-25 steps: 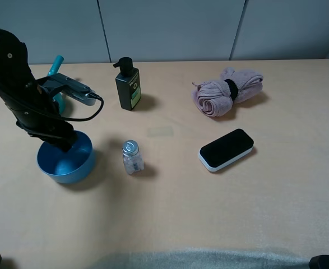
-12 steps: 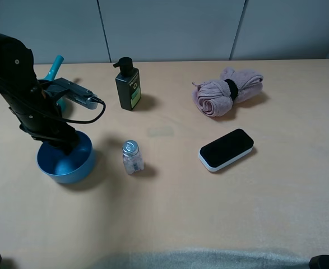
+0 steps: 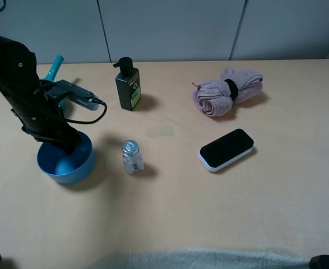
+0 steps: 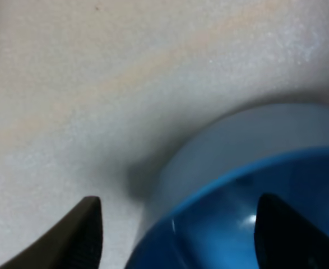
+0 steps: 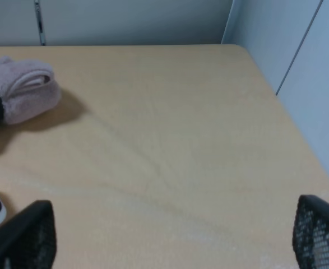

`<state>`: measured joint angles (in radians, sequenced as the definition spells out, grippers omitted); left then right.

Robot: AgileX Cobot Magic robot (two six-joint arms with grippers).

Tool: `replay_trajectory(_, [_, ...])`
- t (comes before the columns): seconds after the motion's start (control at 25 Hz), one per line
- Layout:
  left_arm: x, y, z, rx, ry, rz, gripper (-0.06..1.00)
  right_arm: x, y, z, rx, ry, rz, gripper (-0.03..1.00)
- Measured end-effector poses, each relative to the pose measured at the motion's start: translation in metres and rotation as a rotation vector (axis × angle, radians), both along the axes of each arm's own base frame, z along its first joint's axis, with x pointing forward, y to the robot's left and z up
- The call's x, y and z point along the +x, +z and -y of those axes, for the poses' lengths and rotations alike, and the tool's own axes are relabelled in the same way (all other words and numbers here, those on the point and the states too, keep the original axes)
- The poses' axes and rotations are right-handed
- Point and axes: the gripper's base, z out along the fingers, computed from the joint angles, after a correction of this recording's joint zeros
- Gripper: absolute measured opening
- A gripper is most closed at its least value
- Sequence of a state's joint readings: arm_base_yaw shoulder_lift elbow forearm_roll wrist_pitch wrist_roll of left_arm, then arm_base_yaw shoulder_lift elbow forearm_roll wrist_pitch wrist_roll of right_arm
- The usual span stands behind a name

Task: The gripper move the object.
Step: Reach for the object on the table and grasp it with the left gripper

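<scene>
The blue bowl (image 3: 63,163) sits on the tan table at the left. My left gripper (image 3: 69,147) reaches down at the bowl's far rim. In the left wrist view the left gripper (image 4: 176,202) is open, with the bowl's rim (image 4: 231,168) between its fingers: one fingertip (image 4: 88,227) stands outside the bowl and the other (image 4: 276,224) inside. The right gripper (image 5: 170,235) is open and empty over bare table at the right, far from the bowl.
A teal pot's handle (image 3: 55,65) shows behind the left arm. A black pump bottle (image 3: 128,85) stands at the back, a small glass shaker (image 3: 132,157) just right of the bowl. A rolled pink towel (image 3: 227,91) and a black-and-white device (image 3: 226,149) lie to the right.
The left arm has lowered slightly at the bowl's rim. The bowl has stayed in place.
</scene>
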<state>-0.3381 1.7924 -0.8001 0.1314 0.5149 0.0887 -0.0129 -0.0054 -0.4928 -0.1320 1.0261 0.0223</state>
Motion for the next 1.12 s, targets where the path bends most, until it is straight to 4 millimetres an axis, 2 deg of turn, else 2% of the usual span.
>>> replay_trajectory(0.12, [-0.0004, -0.0076, -0.0001, 0.010, 0.004, -0.027, 0.65, 0.0000, 0.0000, 0.0000, 0.000, 0.000, 0.000, 0.64])
replay_trajectory(0.92, [-0.0005, -0.0137, -0.0002, 0.017, 0.007, -0.048, 0.65, 0.0000, 0.0000, 0.0000, 0.000, 0.000, 0.000, 0.64])
replay_trajectory(1.04, [-0.0005, -0.0137, -0.0002, 0.017, 0.007, -0.048, 0.62, 0.0000, 0.0000, 0.0000, 0.000, 0.000, 0.000, 0.64])
replay_trajectory(1.12, [-0.0004, -0.0137, -0.0002, 0.017, 0.007, -0.047, 0.55, 0.0000, 0.0000, 0.0000, 0.000, 0.000, 0.000, 0.64])
